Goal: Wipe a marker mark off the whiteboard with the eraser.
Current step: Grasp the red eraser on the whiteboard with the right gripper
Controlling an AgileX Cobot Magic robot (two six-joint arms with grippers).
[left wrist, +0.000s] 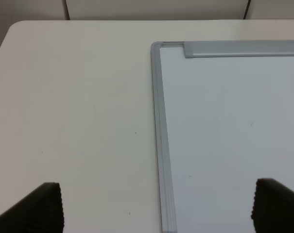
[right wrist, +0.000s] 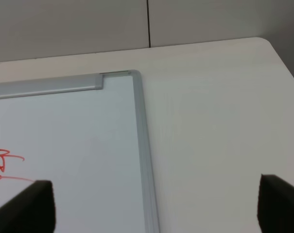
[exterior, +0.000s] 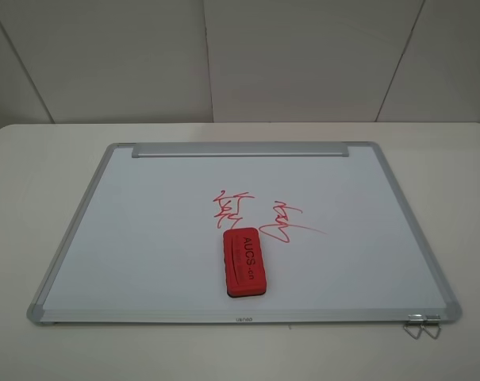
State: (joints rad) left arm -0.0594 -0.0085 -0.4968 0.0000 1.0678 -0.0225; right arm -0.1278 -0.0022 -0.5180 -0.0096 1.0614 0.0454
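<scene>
The whiteboard (exterior: 144,238) lies flat on the table. Near its middle is the marker mark (exterior: 232,208), a red zigzag scribble with short dashes on top. The red eraser (exterior: 244,261) with black lettering rests on the board just in front of the mark, its far end touching the mark's lower strokes. Neither arm shows in the exterior high view. My left gripper (left wrist: 159,206) is open above the whiteboard's (left wrist: 224,126) left frame edge, nothing between its fingers. My right gripper (right wrist: 156,204) is open over the whiteboard's (right wrist: 78,136) right frame edge, also empty.
A second red scribble (exterior: 286,222) with a long thin tail lies right of the mark, and part of it (right wrist: 1,167) shows in the right wrist view. A silver tray strip (exterior: 240,149) runs along the board's far edge. Metal clips (exterior: 422,324) hang at its near right corner. White walls stand behind the table.
</scene>
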